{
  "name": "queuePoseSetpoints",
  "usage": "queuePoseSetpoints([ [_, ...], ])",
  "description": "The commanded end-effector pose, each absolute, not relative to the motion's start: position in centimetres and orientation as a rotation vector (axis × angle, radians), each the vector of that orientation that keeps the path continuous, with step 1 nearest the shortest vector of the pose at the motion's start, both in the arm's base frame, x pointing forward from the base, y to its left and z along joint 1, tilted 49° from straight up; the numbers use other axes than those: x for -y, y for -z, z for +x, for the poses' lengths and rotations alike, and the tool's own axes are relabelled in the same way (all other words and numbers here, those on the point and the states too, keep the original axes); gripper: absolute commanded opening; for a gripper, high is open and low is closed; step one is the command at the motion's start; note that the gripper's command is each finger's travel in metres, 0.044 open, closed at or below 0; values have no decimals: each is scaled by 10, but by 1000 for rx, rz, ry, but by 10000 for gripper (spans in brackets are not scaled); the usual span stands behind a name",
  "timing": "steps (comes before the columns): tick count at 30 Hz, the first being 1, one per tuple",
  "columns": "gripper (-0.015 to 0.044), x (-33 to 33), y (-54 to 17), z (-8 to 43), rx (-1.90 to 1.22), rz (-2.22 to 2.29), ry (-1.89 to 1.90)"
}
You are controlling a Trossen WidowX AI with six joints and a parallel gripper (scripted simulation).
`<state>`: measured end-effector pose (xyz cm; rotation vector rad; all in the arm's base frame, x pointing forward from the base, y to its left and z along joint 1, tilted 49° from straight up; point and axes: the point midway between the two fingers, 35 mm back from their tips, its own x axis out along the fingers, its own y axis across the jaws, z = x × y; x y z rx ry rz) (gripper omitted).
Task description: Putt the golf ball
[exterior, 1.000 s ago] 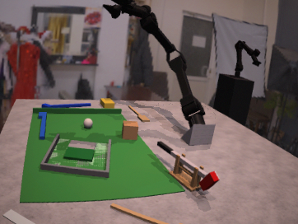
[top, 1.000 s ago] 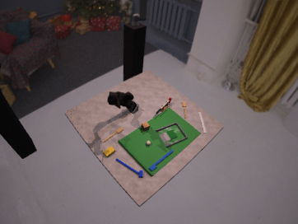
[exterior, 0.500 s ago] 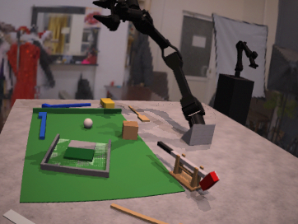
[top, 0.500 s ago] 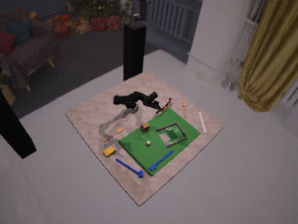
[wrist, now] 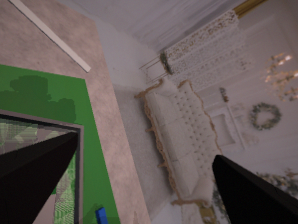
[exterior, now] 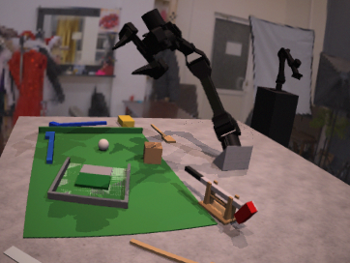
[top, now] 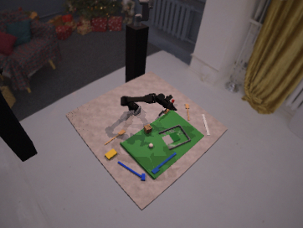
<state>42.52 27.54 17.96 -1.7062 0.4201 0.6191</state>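
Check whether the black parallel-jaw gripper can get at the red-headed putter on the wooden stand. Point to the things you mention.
Probably yes: the black gripper (top: pixel 167 110) (exterior: pixel 127 57) is open and empty, and nothing appears to cover the putter's pale shaft (exterior: pixel 222 193).

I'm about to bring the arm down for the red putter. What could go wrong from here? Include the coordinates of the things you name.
The red putter (exterior: pixel 247 213) lies in a wooden stand (exterior: pixel 218 213), so a low or skewed approach by the open jaws could knock the stand over.

The wooden block (top: pixel 147 128) (exterior: pixel 153 153) sits at the mat's edge on the stand's side; a sweeping arm might clip it.

The white ball (top: pixel 151 145) (exterior: pixel 103 144) is loose on the green mat (top: pixel 138 144) (exterior: pixel 164 208), so a bump could roll it away.
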Motion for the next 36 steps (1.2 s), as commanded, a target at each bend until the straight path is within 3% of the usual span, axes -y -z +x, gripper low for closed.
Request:
queuePoseSetpoints([
  [1, 440, -265, -108, 398, -621, -1720, -763],
  [11, 440, -214, 20, 309, -1177, -1730, -1006],
  [18, 440, -163, 61, 242, -1586, -1730, -1068],
  [36, 440, -142, 75, 241, -1597, -1730, -1067],
])
